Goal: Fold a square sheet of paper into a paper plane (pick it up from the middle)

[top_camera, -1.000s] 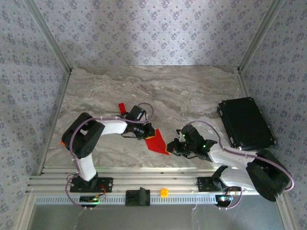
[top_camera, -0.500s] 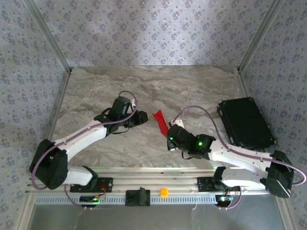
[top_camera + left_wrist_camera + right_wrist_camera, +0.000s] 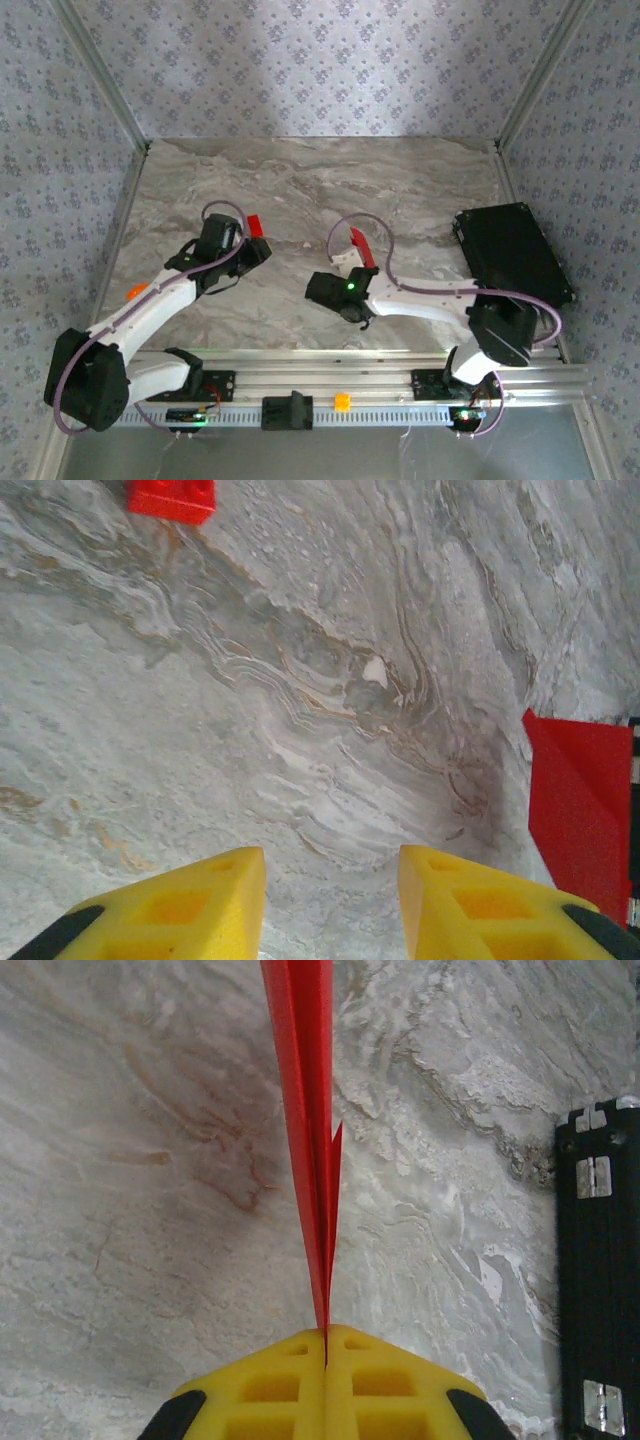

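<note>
**Item:** red paper (image 3: 305,1110), folded to a narrow pointed wedge and seen edge-on.
**Position:** about mid-worktop (image 3: 420,190), a little right of centre. Whether its far tip touches the marble cannot be told.
**Holder:** right gripper (image 3: 326,1345), jaws clenched on the near end of the paper, that end only.
**Other arm:** left gripper (image 3: 330,865), well to the left, jaws parted with nothing between them.
**Nearby:** small red block (image 3: 170,498), to the far left of the paper. Black case (image 3: 598,1260), to the right.
**Risks, as judged:**
- The thin pinch at one end may let the paper slip or pivot.
- The unclamped layers may spring apart and soften the creases.
- A quick swing may bend the free tip.
- A misaligned re-grasp by the left jaws may crumple the paper.
</note>
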`<state>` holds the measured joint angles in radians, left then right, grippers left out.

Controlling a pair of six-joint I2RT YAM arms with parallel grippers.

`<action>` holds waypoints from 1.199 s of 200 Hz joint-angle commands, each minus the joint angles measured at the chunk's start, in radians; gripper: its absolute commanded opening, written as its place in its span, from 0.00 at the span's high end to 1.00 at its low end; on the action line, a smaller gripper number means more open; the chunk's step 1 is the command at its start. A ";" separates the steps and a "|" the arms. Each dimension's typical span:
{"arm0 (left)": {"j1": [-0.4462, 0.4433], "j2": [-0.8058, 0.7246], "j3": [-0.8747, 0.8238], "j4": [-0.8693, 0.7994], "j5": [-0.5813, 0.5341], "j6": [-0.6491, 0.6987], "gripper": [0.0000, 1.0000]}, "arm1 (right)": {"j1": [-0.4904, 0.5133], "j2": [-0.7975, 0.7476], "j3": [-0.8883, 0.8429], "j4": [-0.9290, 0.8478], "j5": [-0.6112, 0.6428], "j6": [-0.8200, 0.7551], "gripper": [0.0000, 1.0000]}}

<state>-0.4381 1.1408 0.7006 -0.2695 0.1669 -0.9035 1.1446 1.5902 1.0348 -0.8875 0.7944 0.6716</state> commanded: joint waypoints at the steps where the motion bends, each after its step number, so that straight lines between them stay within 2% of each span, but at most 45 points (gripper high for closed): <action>1: 0.015 -0.025 -0.016 -0.036 -0.016 -0.012 0.60 | 0.039 0.080 0.053 -0.033 0.005 -0.024 0.98; 39: 0.024 -0.026 -0.031 -0.042 -0.017 -0.014 0.59 | 0.092 0.195 0.118 0.041 -0.130 -0.104 0.90; 62: 0.027 -0.026 -0.034 -0.043 -0.018 -0.009 0.59 | 0.069 0.178 0.107 0.151 -0.328 -0.118 0.82; 96: 0.029 -0.014 -0.033 -0.039 -0.006 -0.002 0.59 | -0.021 0.053 -0.002 0.384 -0.611 -0.095 0.67; 120: 0.029 -0.002 -0.035 -0.034 0.007 0.001 0.59 | -0.122 -0.056 -0.114 0.548 -0.757 -0.050 0.63; 130: 0.029 0.003 -0.036 -0.029 0.015 0.001 0.59 | -0.187 -0.105 -0.184 0.639 -0.858 -0.038 0.61; 144: 0.029 0.013 -0.038 -0.019 0.026 0.000 0.59 | -0.282 -0.134 -0.265 0.754 -0.966 0.029 0.63; 164: 0.029 0.030 -0.039 -0.001 0.047 -0.003 0.60 | -0.390 -0.130 -0.356 0.920 -1.093 0.114 0.76; 184: 0.027 0.044 -0.033 0.009 0.065 -0.002 0.63 | -0.449 -0.092 -0.389 0.971 -1.143 0.157 0.87; 211: 0.026 0.054 -0.031 0.016 0.078 0.004 0.67 | -0.460 -0.034 -0.382 0.994 -1.177 0.178 0.92; 240: 0.026 0.069 -0.031 0.024 0.093 0.009 0.69 | -0.431 0.004 -0.382 0.949 -1.102 0.244 0.93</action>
<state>-0.4141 1.1976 0.6636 -0.2703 0.2279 -0.9073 0.6926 1.5635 0.6514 0.0647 -0.3187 0.8349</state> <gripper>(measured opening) 0.312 0.069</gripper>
